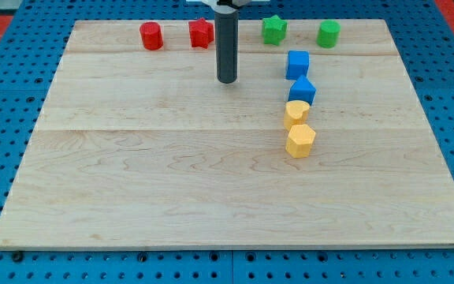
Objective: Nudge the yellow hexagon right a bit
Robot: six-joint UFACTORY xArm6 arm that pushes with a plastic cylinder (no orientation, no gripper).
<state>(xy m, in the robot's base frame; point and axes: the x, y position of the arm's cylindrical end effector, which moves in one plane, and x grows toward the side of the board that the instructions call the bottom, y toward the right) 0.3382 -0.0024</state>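
Note:
The yellow hexagon [300,140] lies right of the board's middle. A second yellow block [295,113], rounded, sits just above it and touches it. My tip [227,80] rests on the board in the upper middle, well to the upper left of the yellow hexagon and apart from every block. The rod rises straight to the view's top.
A blue block [302,90] and a blue cube [297,63] stack in a column above the yellow ones. A red cylinder [151,36] and red star [201,33] lie at top left of the rod; a green star [273,30] and green cylinder [328,34] at top right. The wooden board [132,197] sits on a blue pegboard.

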